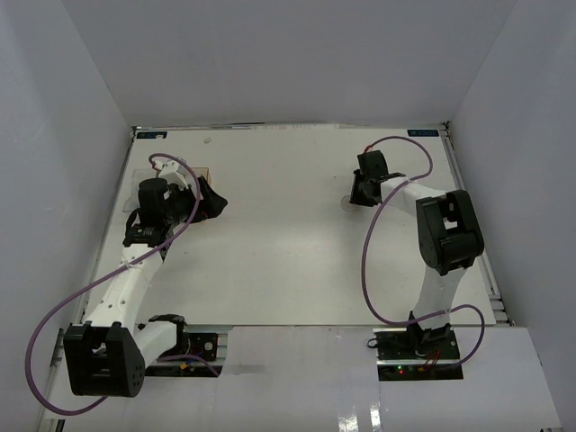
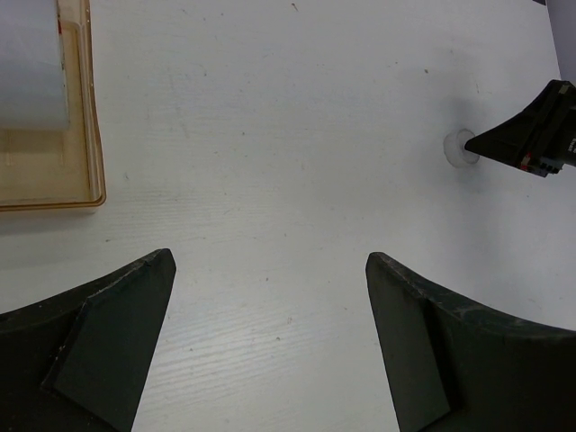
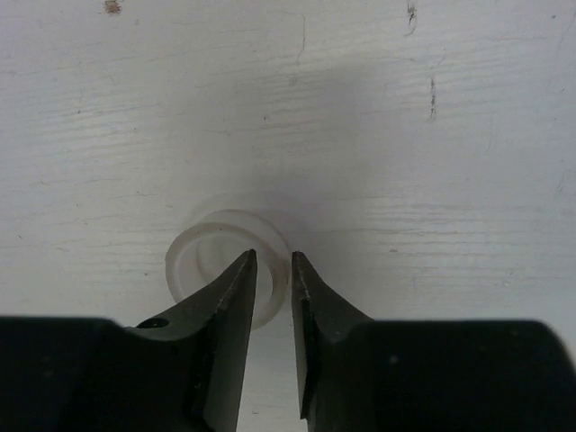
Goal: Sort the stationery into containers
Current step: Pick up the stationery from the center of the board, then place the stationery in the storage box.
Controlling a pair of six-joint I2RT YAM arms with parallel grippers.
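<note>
A whitish tape roll [image 3: 202, 252] lies flat on the white table, right of centre [image 1: 346, 201]. My right gripper [image 3: 273, 256] is closing on its right wall, with one finger inside the ring and the other outside. The left wrist view shows the same roll [image 2: 461, 148] with the right gripper's fingers [image 2: 531, 135] on it. My left gripper [image 2: 270, 261] hangs wide open over bare table, holding nothing. An amber-orange container [image 2: 54, 184] sits just left of it and holds a white rounded object [image 2: 31, 63]. My left arm [image 1: 162, 211] covers most of the containers in the top view.
White walls enclose the table on the left, back and right. The purple cables [image 1: 378, 225] loop beside both arms. A corner of the amber-orange container [image 1: 205, 171] shows beside my left wrist.
</note>
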